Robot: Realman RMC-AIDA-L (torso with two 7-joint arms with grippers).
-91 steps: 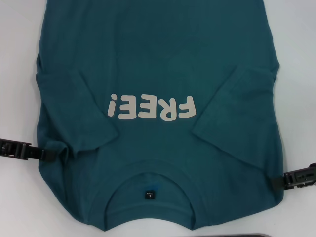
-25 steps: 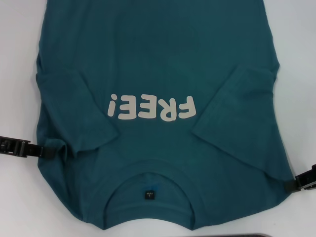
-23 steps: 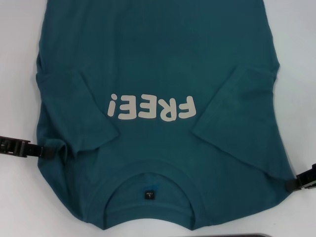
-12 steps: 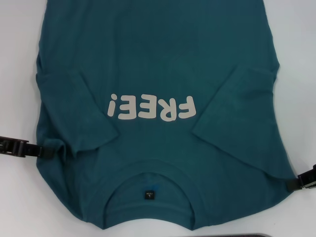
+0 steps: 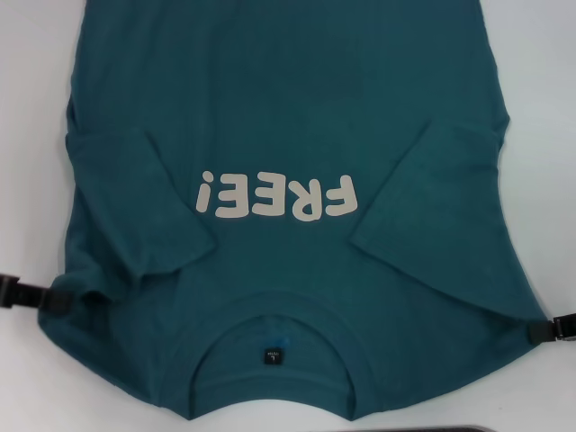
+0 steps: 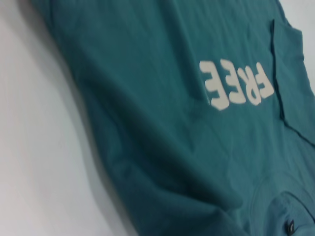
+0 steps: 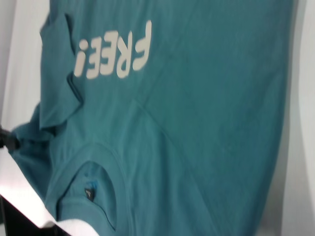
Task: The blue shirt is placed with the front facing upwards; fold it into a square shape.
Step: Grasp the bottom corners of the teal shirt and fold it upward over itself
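Note:
The blue shirt [image 5: 288, 108] lies flat with its front up, white "FREE!" lettering [image 5: 277, 196] across the chest and the collar with its black neck label [image 5: 273, 355] nearest me. Both sleeves [image 5: 135, 207] [image 5: 441, 216] are folded in over the chest. My left gripper [image 5: 52, 300] is shut on the shirt's left shoulder edge, where the cloth bunches. At the right shoulder edge, my right gripper [image 5: 540, 331] pinches the fabric. The wrist views show the shirt [image 6: 172, 123] [image 7: 197, 123] close up; the right one also catches the left gripper [image 7: 7, 140] at the cloth's edge.
The shirt rests on a white table [image 5: 27, 90], with bare strips on both sides. A dark object's edge [image 5: 450, 429] shows at the near rim. The shirt's hem runs out of view at the far side.
The left gripper has moved outward and slightly toward me, drawing the shoulder edge with it; the right one has closed on the cloth. The shirt is wider at the shoulders than before.

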